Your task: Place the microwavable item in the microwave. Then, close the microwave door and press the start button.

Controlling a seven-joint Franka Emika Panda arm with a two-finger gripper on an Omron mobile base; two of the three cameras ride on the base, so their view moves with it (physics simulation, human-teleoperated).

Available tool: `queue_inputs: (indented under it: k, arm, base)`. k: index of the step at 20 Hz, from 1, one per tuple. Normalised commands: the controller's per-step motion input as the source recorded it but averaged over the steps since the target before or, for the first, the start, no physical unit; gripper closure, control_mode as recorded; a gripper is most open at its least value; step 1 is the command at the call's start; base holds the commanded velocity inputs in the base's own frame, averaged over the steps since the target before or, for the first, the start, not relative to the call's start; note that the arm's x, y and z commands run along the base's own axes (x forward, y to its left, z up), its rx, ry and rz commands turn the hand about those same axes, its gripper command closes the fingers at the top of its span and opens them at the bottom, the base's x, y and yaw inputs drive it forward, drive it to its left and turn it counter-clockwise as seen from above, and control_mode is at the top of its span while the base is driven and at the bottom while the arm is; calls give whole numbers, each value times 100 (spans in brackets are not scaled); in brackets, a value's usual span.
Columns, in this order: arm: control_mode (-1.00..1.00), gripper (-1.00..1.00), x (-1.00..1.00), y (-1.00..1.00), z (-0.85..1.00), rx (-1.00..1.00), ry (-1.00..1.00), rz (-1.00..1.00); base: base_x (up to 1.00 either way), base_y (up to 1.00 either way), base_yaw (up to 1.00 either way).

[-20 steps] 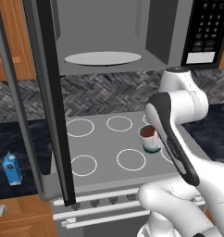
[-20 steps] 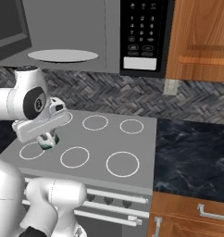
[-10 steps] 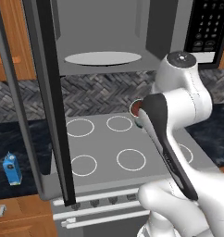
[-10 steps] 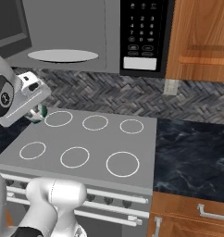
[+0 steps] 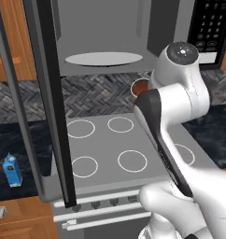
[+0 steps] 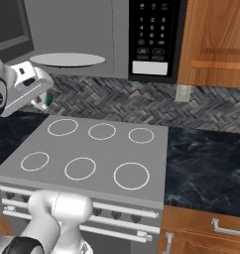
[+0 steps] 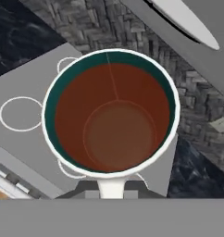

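While clamped in the gripper (image 7: 111, 192), the mug (image 7: 111, 113) sits upright, mouth toward the hand camera.
Its handle points back into the shut fingers; white rim, green inner wall, brown liquid. Beyond it lie the stovetop (image 7: 30, 134), then the turntable (image 7: 185, 21) of the microwave (image 5: 133, 37).

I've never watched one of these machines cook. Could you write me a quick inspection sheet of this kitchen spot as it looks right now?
Surface: grey stovetop with white burner rings, bare.
Job's things: white mug of brown liquid, lifted off the stove, below the microwave opening; microwave door swung open; pale turntable bare.
Clutter: blue carton on the dark counter, left of the stove.
Grippers: gripper shut on the mug's handle.
Cables: nothing seen.
Surroundings: herringbone backsplash, wooden cabinets, black keypad.
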Motion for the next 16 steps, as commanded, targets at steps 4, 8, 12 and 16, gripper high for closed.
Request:
queue_inputs:
  k: [4, 8, 12, 16]
  arm:
    - [-100, 100, 26, 21, 22, 28, -6, -28]
    - [-100, 100, 42, 13, 2, 39, -5, -11]
    - [-100, 100, 53, 0, 9, 39, -13, -1]
    - [-100, 100, 60, 0, 23, 28, -15, -4]
  base:
    - [0, 0, 0]
    - [0, 0, 0]
    - [0, 0, 0]
    - [0, 0, 0]
